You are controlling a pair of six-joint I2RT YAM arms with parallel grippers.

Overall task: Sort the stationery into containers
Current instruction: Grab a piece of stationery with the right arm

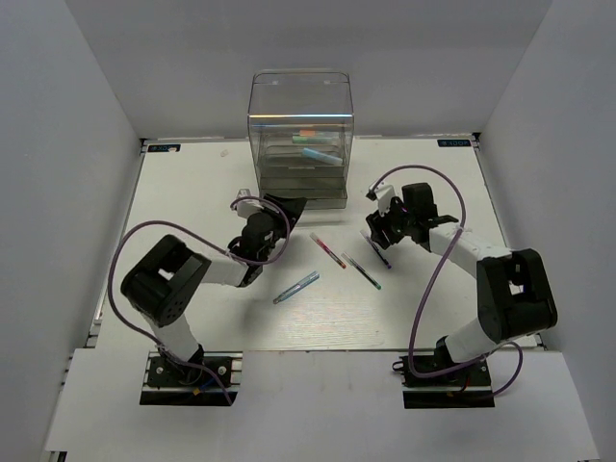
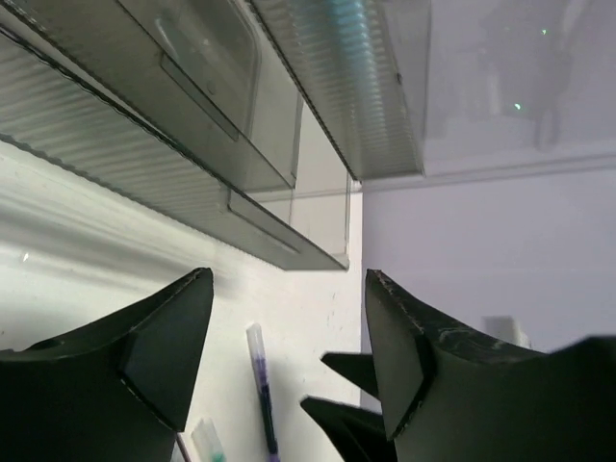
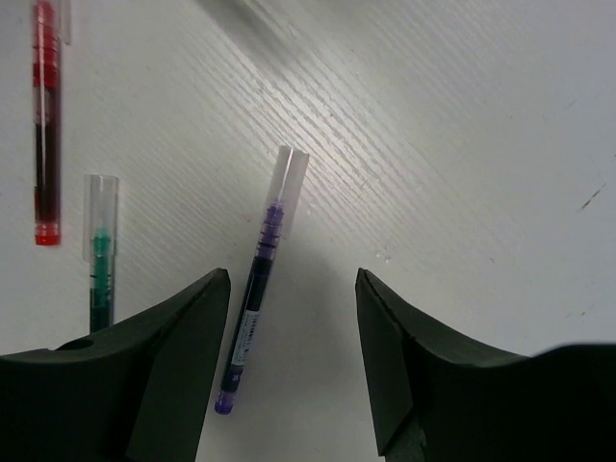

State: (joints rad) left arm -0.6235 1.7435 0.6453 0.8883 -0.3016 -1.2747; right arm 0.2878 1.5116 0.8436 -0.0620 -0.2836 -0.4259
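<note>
The clear drawer unit [image 1: 300,135] stands at the back centre, with an orange marker [image 1: 306,133] and a mint-green marker [image 1: 318,154] inside; its trays show in the left wrist view [image 2: 241,125]. My left gripper [image 1: 287,206] is open and empty just in front of its base [image 2: 289,279]. My right gripper [image 1: 377,235] is open and low over a purple pen [image 3: 252,289], which lies between the fingers, nearer the left one [image 3: 183,337]. A red pen [image 1: 327,250], a green pen [image 1: 362,271] and a silvery-blue pen [image 1: 295,287] lie on the table.
The red pen [image 3: 45,115] and green pen [image 3: 99,260] lie left of the right gripper. The purple pen [image 2: 262,395] and the right gripper's fingertips [image 2: 356,404] show in the left wrist view. White walls enclose the white table [image 1: 192,192].
</note>
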